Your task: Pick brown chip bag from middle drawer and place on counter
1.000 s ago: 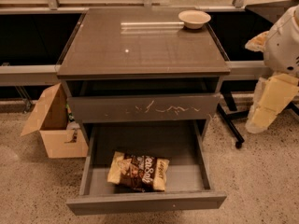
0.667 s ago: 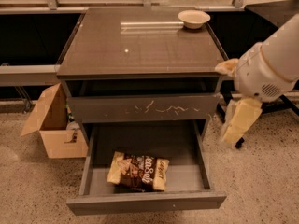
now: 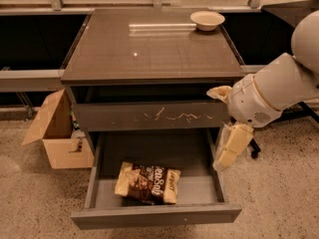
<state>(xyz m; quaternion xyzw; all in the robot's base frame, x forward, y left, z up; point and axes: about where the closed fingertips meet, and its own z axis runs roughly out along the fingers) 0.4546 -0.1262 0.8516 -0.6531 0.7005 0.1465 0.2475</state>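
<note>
The brown chip bag [image 3: 148,183] lies flat on the floor of the middle drawer [image 3: 154,216], which is pulled out, near its front and left of centre. The counter [image 3: 149,49] is the glossy dark top of the cabinet. My gripper [image 3: 230,148] hangs pale and cream-coloured from the white arm [image 3: 269,96] at the drawer's right wall, above it. It is to the right of the bag and apart from it, holding nothing that I can see.
A cream bowl [image 3: 207,20] stands at the counter's back right corner. The drawer front with pale scratches [image 3: 152,116] sits above the open drawer. A tan cardboard box [image 3: 57,133] stands on the floor to the left. Speckled floor lies all around.
My arm has swung in from the right edge toward the cabinet, and the gripper has come left and down to the open drawer's right side. The bag has not moved.
</note>
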